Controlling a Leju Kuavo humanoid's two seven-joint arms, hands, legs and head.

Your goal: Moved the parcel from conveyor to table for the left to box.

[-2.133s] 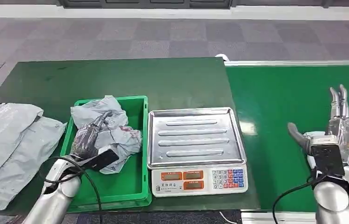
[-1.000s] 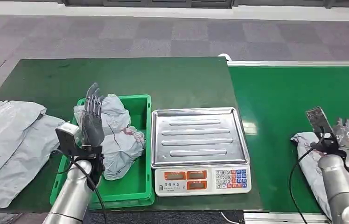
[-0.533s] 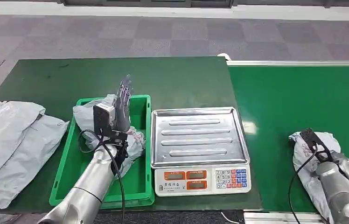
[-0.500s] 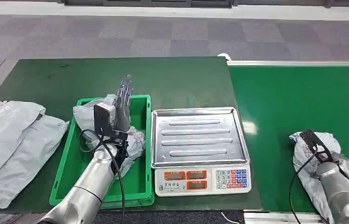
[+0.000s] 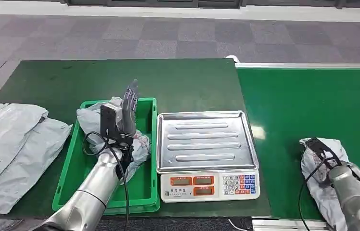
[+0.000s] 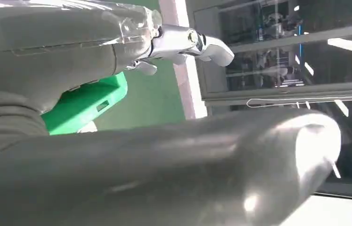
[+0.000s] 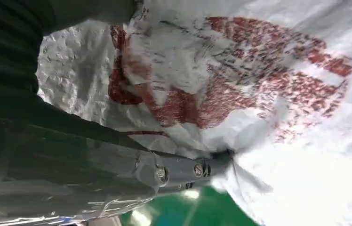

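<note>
We see the right robot hand (image 5: 334, 166) lowered since earlier, now gripping the parcel (image 5: 320, 180) beneath it; the left robot hand (image 5: 127, 108) is raised, open.

Crate (image 5: 72, 166), scale (image 5: 206, 149) on table (image 5: 168, 82)

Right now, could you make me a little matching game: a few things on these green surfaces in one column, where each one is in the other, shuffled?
Things:
1. crumpled grey parcel
2. weighing scale
3. parcel with red print
4. flat grey bags

Places:
A. on the bright green conveyor, under the right hand
B. at the table's left edge
C. inside the green bin, beneath the raised left hand
D. between the bin and the conveyor

Pairs: 1-C, 2-D, 3-A, 4-B
</note>
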